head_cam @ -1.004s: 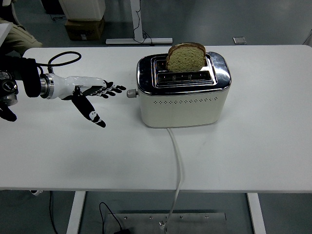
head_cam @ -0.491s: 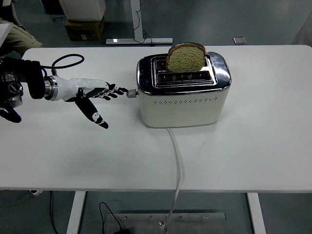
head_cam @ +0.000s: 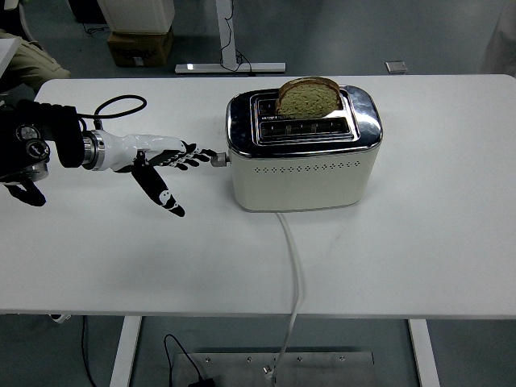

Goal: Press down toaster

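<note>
- Head view: the toaster (head_cam: 302, 153), cream with a chrome top, stands a little past the middle of the white table (head_cam: 435, 242), its power cord (head_cam: 292, 266) trailing toward the near edge and down off it
- A slice of bread (head_cam: 309, 97) stands in one slot with most of it showing above the chrome, so by my judgement it has not gone all the way down and the press is not finished
- The lever knob (head_cam: 218, 159) sticks out from the toaster's left end, fairly high on that side
- The left hand (head_cam: 161, 160) comes in from the left with fingers stretched out flat and apart, thumb hanging downward, holding nothing; its fingertips (head_cam: 205, 154) sit right at the knob, touching it or just short, which I cannot settle from here
- What remains, as I read it: bear down on the knob until the bread drops and the lever latches
- The right arm does not show
</note>
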Controlling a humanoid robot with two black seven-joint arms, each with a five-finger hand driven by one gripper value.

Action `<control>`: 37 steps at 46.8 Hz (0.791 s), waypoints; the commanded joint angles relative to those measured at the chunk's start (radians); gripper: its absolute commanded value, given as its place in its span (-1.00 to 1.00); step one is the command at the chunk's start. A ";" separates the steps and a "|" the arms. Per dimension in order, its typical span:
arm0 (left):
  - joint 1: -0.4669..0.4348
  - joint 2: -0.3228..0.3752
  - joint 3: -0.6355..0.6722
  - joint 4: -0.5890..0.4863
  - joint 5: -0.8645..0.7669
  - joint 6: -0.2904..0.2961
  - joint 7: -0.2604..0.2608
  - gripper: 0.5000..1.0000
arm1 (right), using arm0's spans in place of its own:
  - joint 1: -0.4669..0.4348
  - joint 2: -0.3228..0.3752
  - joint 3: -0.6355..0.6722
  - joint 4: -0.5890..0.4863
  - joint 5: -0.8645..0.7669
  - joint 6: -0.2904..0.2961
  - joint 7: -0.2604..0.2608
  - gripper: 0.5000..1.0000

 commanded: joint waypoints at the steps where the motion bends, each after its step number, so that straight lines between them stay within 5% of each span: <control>1: 0.002 -0.004 0.001 0.004 0.000 -0.001 0.000 1.00 | 0.000 0.000 0.000 -0.001 0.000 0.001 0.000 0.99; 37: 0.041 -0.038 0.001 0.036 0.002 0.004 0.000 1.00 | 0.000 0.000 0.000 -0.001 0.000 -0.001 0.000 0.99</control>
